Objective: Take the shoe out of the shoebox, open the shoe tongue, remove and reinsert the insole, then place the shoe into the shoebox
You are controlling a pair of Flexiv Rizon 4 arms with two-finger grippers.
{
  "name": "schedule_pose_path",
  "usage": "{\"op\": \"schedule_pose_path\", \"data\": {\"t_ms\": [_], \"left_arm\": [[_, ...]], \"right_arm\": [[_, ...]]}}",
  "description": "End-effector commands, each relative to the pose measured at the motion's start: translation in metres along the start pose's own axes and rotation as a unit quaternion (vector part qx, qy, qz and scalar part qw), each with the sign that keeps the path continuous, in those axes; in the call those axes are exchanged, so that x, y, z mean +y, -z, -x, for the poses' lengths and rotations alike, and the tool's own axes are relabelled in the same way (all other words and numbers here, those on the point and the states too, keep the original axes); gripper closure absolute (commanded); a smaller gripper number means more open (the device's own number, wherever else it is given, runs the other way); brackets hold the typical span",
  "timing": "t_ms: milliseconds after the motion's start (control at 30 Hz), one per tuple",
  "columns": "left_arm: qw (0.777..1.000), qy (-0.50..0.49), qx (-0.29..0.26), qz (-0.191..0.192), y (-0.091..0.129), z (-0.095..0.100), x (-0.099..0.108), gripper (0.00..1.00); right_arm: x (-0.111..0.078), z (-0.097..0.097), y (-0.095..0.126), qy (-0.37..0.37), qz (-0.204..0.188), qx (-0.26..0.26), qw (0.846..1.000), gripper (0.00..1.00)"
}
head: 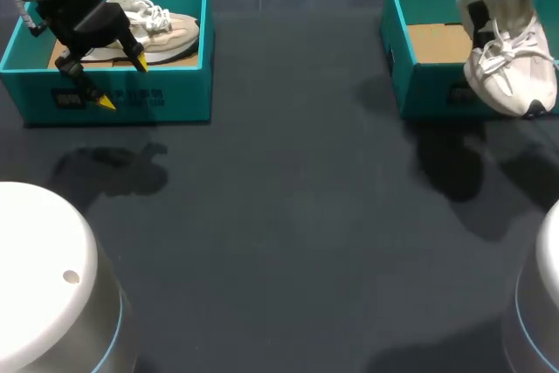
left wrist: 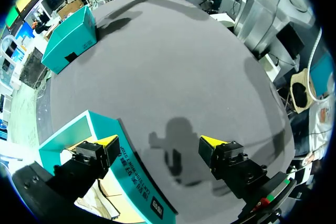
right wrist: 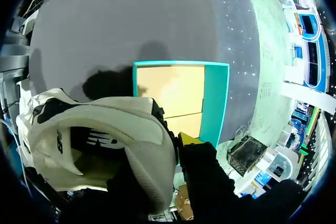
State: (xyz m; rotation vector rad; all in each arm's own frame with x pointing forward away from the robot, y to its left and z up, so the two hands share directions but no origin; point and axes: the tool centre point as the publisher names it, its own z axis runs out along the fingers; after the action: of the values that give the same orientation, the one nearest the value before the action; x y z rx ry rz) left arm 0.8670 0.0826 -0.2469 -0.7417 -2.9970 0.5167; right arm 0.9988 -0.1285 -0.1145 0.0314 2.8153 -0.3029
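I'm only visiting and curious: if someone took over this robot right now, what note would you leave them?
Left gripper: open, straddling the front wall of the left shoebox; the pale shoe inside is untouched.
Right gripper: shut on the white shoe, held toe-down above the empty right shoebox.
Done: white shoe is out of its box.
Left: open tongue, insole out and back in, shoe back into box.

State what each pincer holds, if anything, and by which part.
The right pincer holds the white sneaker by its heel end; the left pincer is open, holding nothing.
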Motion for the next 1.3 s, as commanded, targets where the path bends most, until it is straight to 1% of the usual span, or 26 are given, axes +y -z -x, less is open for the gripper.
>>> {"op": "schedule_pose_path", "data": {"t_ms": [33,267,333,367,400,467,533,667,700,1133,1200,1233,1300], "left_arm": [[1.0,0.0,0.001,0.001,0.0,0.0,0.0,0.0],[1.0,0.0,0.001,0.001,0.0,0.0,0.0,0.0],[1.0,0.0,0.001,0.001,0.0,0.0,0.0,0.0],[1.0,0.0,0.001,0.001,0.0,0.0,0.0,0.0],[1.0,0.0,0.001,0.001,0.0,0.0,0.0,0.0],[1.0,0.0,0.001,0.001,0.0,0.0,0.0,0.0],[1.0,0.0,0.001,0.001,0.0,0.0,0.0,0.0],[1.0,0.0,0.001,0.001,0.0,0.0,0.0,0.0],[1.0,0.0,0.001,0.001,0.0,0.0,0.0,0.0],[1.0,0.0,0.001,0.001,0.0,0.0,0.0,0.0],[1.0,0.0,0.001,0.001,0.0,0.0,0.0,0.0],[1.0,0.0,0.001,0.001,0.0,0.0,0.0,0.0],[1.0,0.0,0.001,0.001,0.0,0.0,0.0,0.0]], "right_arm": [[-0.002,-0.002,0.002,0.0,0.002,-0.001,1.0,1.0],[-0.002,-0.002,0.002,0.0,0.002,-0.001,1.0,1.0],[-0.01,0.018,0.001,0.005,-0.011,-0.017,1.0,1.0],[-0.017,0.034,-0.002,0.013,-0.019,-0.024,0.999,1.0],[-0.019,0.041,-0.004,0.019,-0.024,-0.023,0.999,1.0],[-0.032,0.065,-0.009,0.036,-0.027,-0.035,0.998,1.0],[-0.038,0.08,-0.013,0.051,-0.032,-0.032,0.998,1.0],[-0.049,0.113,-0.016,0.066,-0.024,-0.038,0.997,1.0],[-0.051,0.116,-0.017,0.06,-0.016,-0.038,0.997,1.0],[-0.051,0.116,-0.017,0.06,-0.016,-0.038,0.997,1.0],[-0.057,0.123,-0.024,0.043,-0.017,-0.036,0.998,1.0],[-0.058,0.127,-0.025,0.039,-0.026,-0.036,0.998,1.0],[-0.062,0.133,-0.028,0.038,-0.027,-0.041,0.998,1.0]]}}
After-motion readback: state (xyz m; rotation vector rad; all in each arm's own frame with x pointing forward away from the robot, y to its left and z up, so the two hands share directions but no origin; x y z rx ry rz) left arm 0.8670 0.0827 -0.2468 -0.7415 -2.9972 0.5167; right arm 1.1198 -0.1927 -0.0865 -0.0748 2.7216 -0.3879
